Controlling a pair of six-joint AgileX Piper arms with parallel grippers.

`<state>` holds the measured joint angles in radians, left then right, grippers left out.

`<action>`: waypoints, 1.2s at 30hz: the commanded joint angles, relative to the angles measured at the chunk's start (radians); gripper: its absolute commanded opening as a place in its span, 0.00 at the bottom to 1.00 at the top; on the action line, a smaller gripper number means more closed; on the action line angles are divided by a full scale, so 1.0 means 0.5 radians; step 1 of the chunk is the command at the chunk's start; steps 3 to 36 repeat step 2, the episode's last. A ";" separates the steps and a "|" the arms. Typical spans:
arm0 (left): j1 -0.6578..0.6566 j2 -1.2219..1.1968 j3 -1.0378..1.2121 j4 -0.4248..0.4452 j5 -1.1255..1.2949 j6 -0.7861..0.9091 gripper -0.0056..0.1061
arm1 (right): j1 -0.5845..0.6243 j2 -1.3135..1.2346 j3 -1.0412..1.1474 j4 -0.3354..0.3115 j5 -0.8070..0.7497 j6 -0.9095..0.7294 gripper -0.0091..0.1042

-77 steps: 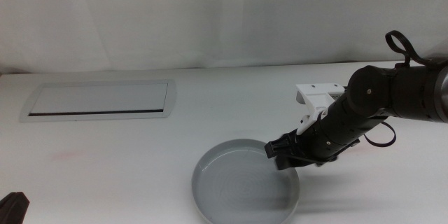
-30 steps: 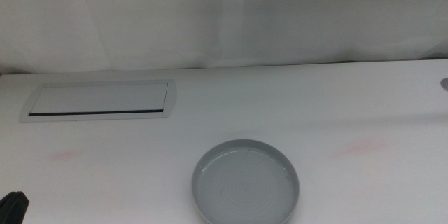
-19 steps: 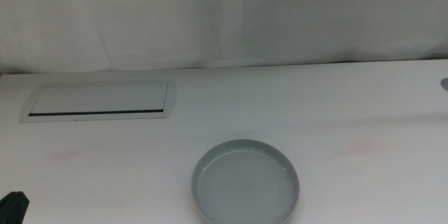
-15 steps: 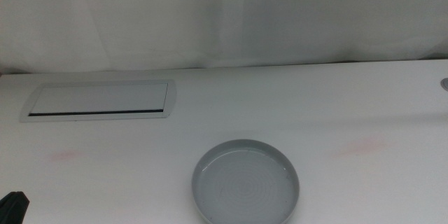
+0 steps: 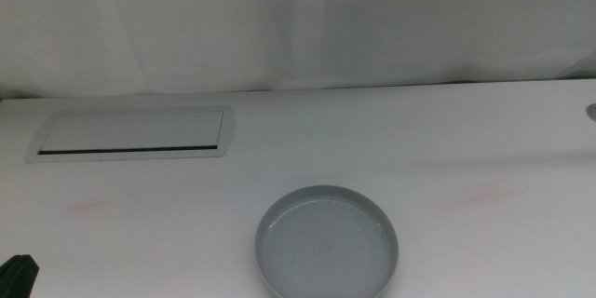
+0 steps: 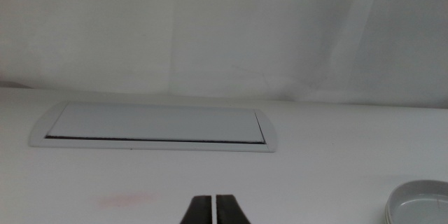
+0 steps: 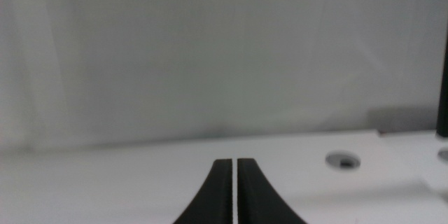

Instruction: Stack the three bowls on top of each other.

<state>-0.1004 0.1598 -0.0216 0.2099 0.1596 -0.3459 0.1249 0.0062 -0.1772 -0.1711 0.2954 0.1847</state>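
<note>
We see one grey bowl (image 5: 327,241) on the white table (image 5: 419,140), near its front edge, with nothing in it. Our left gripper (image 6: 215,210) waits raised at the front left corner, jaws closed together and empty. Our right gripper (image 7: 234,192) sits off to the right, jaws likewise closed, facing a small hole (image 7: 343,159) in the tabletop

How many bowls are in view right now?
1: a grey bowl at the table's front centre, also at the left wrist view's edge. It may be a stack; can't tell.
</note>
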 commanded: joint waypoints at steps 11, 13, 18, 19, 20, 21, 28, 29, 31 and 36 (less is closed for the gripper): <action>0.008 -0.017 0.014 -0.010 -0.031 -0.004 0.02 | 0.008 -0.040 0.144 -0.010 -0.087 -0.002 0.06; 0.008 -0.017 0.014 -0.010 -0.031 -0.004 0.02 | 0.008 -0.040 0.144 -0.010 -0.087 -0.002 0.06; 0.008 -0.017 0.014 -0.010 -0.031 -0.004 0.02 | 0.008 -0.040 0.144 -0.010 -0.087 -0.002 0.06; 0.008 -0.017 0.014 -0.010 -0.031 -0.004 0.02 | 0.008 -0.040 0.144 -0.010 -0.087 -0.002 0.06; 0.008 -0.017 0.014 -0.010 -0.031 -0.004 0.02 | 0.008 -0.040 0.144 -0.010 -0.087 -0.002 0.06; 0.008 -0.017 0.014 -0.010 -0.031 -0.004 0.02 | 0.008 -0.040 0.144 -0.010 -0.087 -0.002 0.06; 0.008 -0.017 0.014 -0.010 -0.031 -0.004 0.02 | 0.008 -0.040 0.144 -0.010 -0.087 -0.002 0.06; 0.008 -0.017 0.014 -0.010 -0.031 -0.004 0.02 | 0.008 -0.040 0.144 -0.010 -0.087 -0.002 0.06; 0.008 -0.017 0.014 -0.010 -0.031 -0.004 0.02 | 0.008 -0.040 0.144 -0.010 -0.087 -0.002 0.06; 0.008 -0.017 0.014 -0.010 -0.031 -0.004 0.02 | 0.008 -0.040 0.144 -0.010 -0.087 -0.002 0.06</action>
